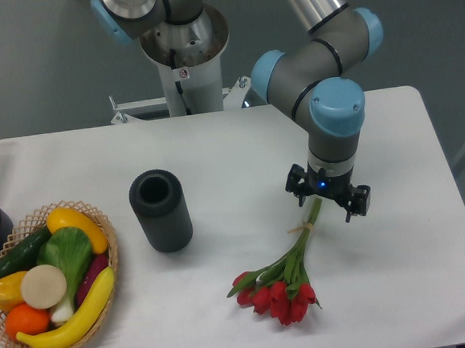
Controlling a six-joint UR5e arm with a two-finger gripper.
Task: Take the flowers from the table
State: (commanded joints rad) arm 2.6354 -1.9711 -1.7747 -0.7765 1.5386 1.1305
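On the table (215,151), a basket (110,256) of produce sits far left, a cylinder (161,210) to its right, the flowers (281,279) farther right, stems reaching back under the gripper (329,198).

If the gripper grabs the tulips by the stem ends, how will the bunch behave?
The flowers look thin-stemmed, so the red bud end will likely droop. The band sits near the gripper, so stems should stay bunched. Probably light; the narrow stems could slip or crush between the fingers.
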